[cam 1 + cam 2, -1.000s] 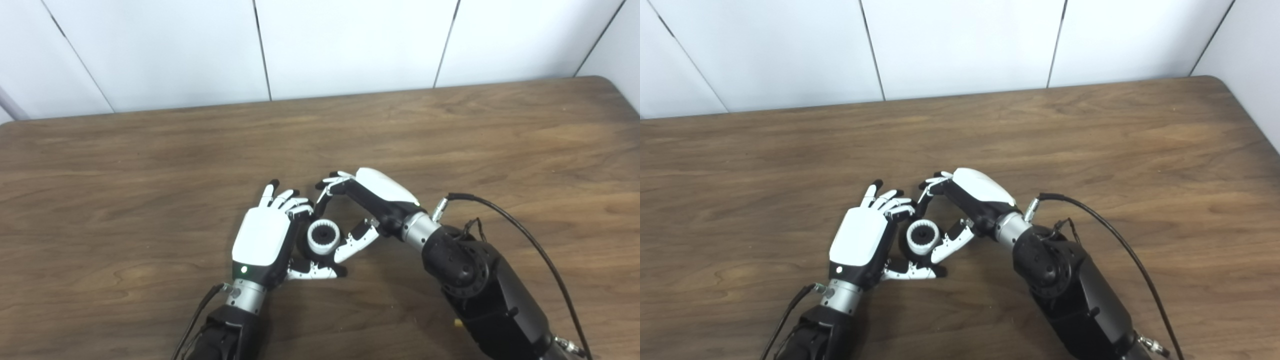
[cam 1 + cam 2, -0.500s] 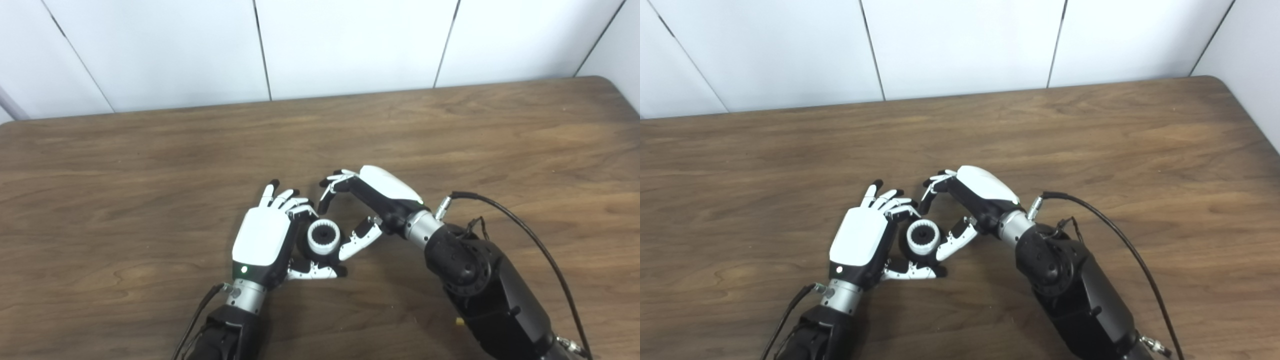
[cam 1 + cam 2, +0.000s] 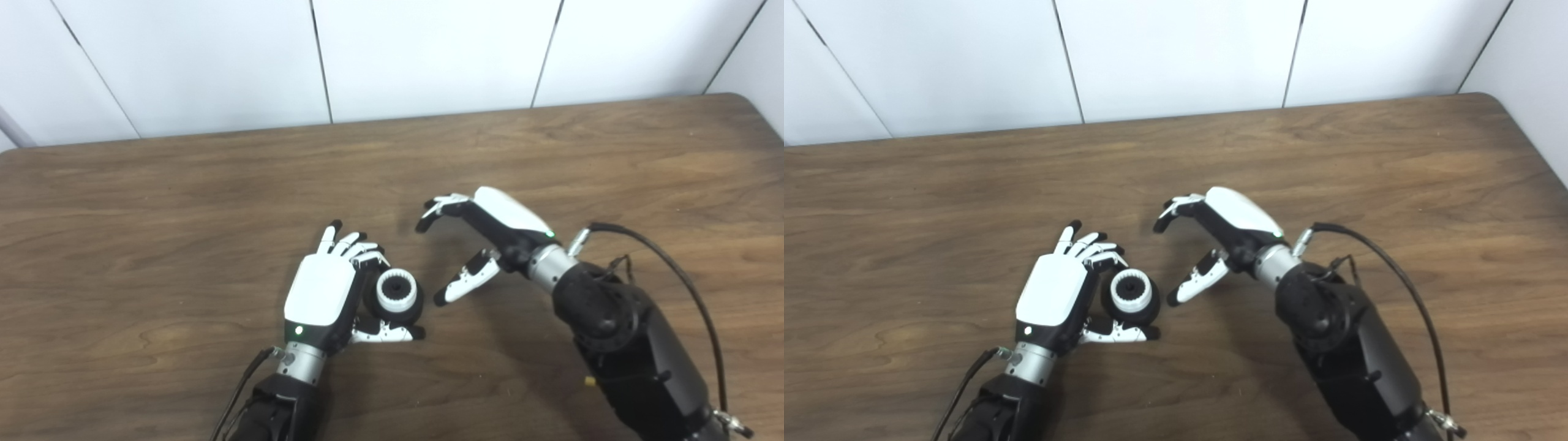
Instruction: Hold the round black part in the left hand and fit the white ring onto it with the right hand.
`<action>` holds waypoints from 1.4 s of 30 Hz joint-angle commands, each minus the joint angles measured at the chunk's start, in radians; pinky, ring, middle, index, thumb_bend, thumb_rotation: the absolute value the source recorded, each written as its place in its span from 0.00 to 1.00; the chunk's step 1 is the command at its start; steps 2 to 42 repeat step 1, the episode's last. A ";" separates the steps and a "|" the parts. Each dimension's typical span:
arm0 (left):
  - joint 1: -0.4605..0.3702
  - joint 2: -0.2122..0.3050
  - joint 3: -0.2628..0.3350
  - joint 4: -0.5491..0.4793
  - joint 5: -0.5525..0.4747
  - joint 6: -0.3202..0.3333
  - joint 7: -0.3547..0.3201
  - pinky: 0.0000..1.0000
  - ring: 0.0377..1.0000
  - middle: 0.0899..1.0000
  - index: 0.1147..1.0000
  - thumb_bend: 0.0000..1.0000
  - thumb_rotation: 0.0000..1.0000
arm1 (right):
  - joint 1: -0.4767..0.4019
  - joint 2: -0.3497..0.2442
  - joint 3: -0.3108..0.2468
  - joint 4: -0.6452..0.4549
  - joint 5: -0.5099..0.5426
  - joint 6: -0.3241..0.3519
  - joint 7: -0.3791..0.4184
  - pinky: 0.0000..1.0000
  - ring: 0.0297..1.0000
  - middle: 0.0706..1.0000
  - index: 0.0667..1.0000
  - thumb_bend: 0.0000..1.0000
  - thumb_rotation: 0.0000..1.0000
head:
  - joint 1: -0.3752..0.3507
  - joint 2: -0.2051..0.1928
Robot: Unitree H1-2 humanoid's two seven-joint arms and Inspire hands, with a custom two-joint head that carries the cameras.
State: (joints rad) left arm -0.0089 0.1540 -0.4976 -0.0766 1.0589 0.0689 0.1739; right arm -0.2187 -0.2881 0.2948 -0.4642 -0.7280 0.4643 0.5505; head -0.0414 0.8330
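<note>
while the left hand (image 3: pixel 321 291) cradled the round black part (image 3: pixel 395 298) with the white ring (image 3: pixel 392 289) seated on it, left eye view showed the right hand (image 3: pixel 484 236) released, fingers apart, to its right. risk, judged: loose cradle, part could roll off.

right eye view: one part, one ring, two hands, one table (image 3: pixel 1396 159), near centre.

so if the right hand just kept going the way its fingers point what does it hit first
The right hand points left across the table. Its fingers aim past the left hand's fingertips, above the white ring. That line looks free, though depth is unclear.
</note>
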 commanded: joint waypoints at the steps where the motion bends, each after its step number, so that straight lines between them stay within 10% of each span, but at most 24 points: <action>1: 0.050 0.007 -0.008 0.044 -0.002 0.009 -0.018 1.00 0.85 0.72 0.42 0.53 0.06 | -0.023 -0.012 -0.024 -0.041 -0.006 0.003 0.003 0.88 0.93 0.88 0.69 1.00 0.16 | -0.001 0.001; 42: 0.050 0.007 -0.008 0.044 -0.002 0.009 -0.018 1.00 0.85 0.72 0.42 0.53 0.06 | -0.023 -0.012 -0.024 -0.041 -0.006 0.003 0.003 0.88 0.93 0.88 0.69 1.00 0.16 | -0.001 0.001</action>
